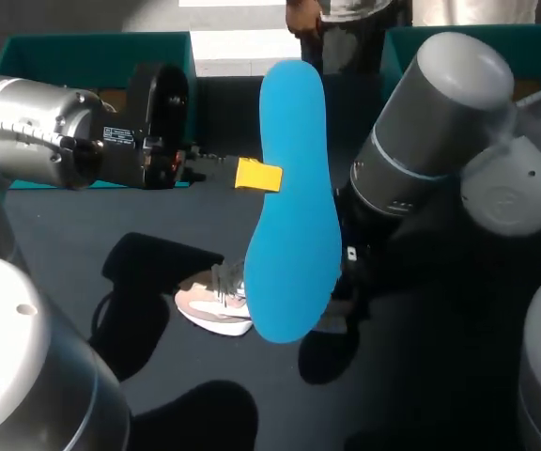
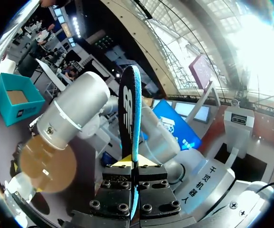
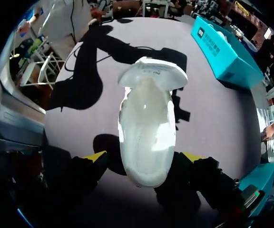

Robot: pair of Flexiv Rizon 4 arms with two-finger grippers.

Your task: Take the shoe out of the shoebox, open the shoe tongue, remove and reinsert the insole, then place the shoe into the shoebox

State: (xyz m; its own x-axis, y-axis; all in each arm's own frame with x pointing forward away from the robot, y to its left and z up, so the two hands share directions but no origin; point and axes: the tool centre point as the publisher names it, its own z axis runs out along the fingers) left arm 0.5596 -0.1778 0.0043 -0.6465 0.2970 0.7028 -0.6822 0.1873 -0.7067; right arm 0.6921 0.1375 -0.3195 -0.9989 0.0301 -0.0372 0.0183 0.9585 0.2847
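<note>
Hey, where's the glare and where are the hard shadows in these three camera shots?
Left wrist view: strong white glare to one side of the insole held in the left gripper, plus an orange flare spot on its other side. Right wrist view: the shoe is brightly lit, with hard dark shadows on the table beyond it. Head view: similar black shadows lie beside the shoe.

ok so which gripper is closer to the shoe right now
Right. The right gripper is down at the shoe on the table, with the shoe's heel between its open fingers. The left gripper is away from the shoe, shut on the blue insole.
</note>
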